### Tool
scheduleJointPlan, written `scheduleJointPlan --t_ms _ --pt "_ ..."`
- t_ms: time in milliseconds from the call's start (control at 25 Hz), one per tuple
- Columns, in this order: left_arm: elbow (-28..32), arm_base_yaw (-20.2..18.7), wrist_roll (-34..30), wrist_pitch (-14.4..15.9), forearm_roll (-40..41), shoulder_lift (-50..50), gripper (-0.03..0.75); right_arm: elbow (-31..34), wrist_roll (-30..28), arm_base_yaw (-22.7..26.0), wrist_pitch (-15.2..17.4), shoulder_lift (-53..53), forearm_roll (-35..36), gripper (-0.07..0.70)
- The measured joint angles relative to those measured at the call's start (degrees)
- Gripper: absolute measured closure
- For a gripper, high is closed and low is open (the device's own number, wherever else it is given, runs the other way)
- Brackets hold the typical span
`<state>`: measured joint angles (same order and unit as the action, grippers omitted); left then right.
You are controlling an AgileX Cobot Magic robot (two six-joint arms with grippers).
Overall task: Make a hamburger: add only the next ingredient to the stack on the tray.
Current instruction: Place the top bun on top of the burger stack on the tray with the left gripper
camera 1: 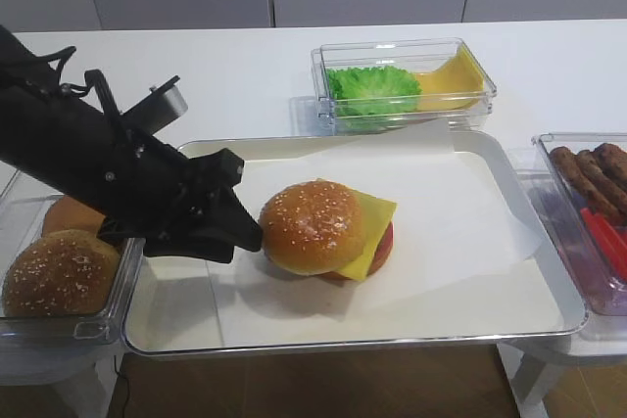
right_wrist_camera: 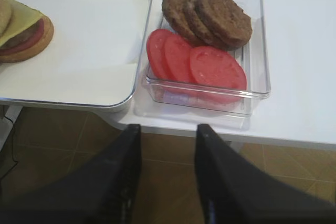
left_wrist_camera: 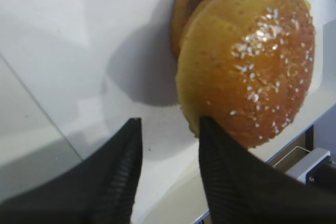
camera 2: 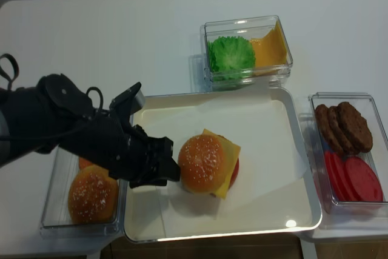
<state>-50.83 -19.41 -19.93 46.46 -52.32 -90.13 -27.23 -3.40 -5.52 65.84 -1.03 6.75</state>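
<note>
Golden-brown sesame-seeded top bun (camera 1: 312, 225) on the cheese-topped stack (camera 1: 367, 242), black left gripper (left_wrist_camera: 169, 153) beside it, jaws apart, empty, black right gripper (right_wrist_camera: 167, 156) spread, empty.

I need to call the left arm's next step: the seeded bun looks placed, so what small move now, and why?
Probably nudge the top bun right with the left gripper, to centre it on the stack. Its jaws stand open and empty beside the sesame top bun, which sits on the cheese slice of the stack on the tray, though shifted left.
</note>
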Motion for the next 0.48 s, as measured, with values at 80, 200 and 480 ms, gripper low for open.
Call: scheduleJointPlan --t_ms 80,200,480 --pt "0.0 -0.1 0.0 0.2 0.0 0.0 0.440 0.0 0.0 0.0 0.0 0.0 0.0 0.371" --pt "0.0 -0.1 0.0 1.2 0.0 0.0 0.440 0.0 0.0 0.0 0.0 0.0 0.0 0.371" --pt "-1.4 -0.2 0.0 2.6 -0.1 0.0 0.440 0.0 0.0 0.0 0.0 0.0 0.0 0.371"
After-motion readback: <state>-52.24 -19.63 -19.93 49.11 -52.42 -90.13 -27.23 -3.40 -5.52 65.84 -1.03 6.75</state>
